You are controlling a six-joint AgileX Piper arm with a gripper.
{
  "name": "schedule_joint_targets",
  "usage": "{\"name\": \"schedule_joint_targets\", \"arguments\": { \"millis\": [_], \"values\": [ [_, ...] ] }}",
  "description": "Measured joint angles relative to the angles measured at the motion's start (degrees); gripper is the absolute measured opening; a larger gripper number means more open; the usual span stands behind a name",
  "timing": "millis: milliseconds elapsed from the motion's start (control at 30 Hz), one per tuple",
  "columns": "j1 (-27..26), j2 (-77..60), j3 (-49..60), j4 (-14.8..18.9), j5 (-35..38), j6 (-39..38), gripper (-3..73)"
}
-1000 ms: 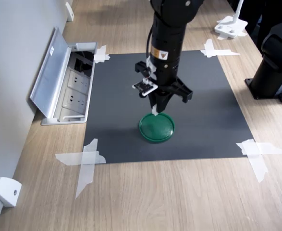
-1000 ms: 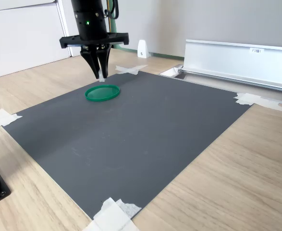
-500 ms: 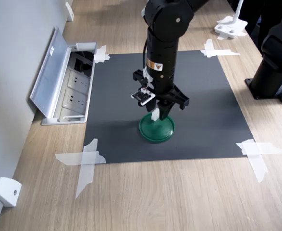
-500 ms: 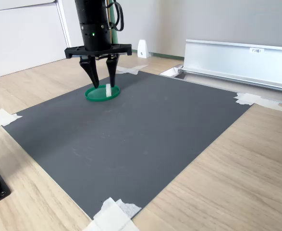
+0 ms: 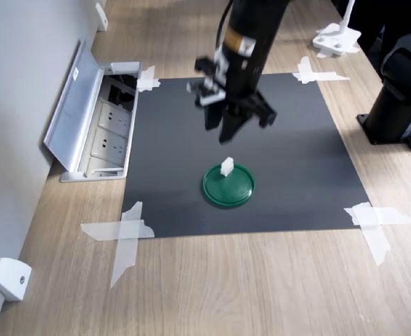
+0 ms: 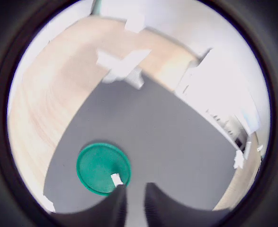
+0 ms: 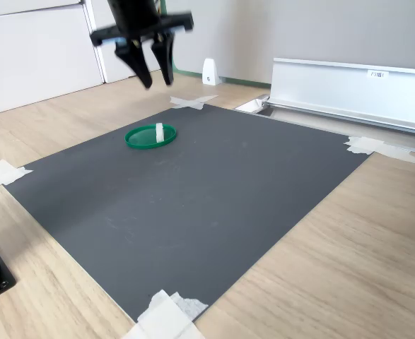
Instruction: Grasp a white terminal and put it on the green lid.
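You'll see the tiny white blocky plastic terminal [image 5: 226, 166] standing on the flat round dark-green plastic lid [image 5: 228, 185], mid-frame; above it, the blurred black gripper [image 5: 223, 134] hangs empty, fingers seemingly parted.

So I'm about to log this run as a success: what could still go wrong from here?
The tiny white plastic terminal stands upright near the rim of the flat round dark-green plastic lid, not at its centre; a small jolt could tip it or roll it off onto the dark grey mat. The open pincer hangs almost directly above, so any downward move might knock it over.
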Motion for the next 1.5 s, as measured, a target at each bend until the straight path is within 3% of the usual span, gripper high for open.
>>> {"name": "schedule_joint_targets", "arguments": {
  "millis": [167, 400, 667, 833, 1000, 1267, 1500],
  "values": [
    [-0.92, -8.11, 0.00, -2.85, 0.79, 6.30, 0.1],
    [-11.63, -19.26, 0.55, -3.19, 0.41, 16.64, -0.5],
    [-22.24, -36.43, 17.42, -3.06, -17.38, 17.57, -0.5],
    [-22.96, -45.65, 32.87, 0.16, -32.42, 15.32, -0.5],
    [-22.96, -54.38, 47.18, 4.25, -41.98, 12.97, -0.5],
    [-22.96, -69.45, 60.97, 5.93, -41.17, 9.94, -0.5],
    [-22.96, -75.62, 63.64, 7.02, -42.17, 9.51, -0.6]
  ]
}}
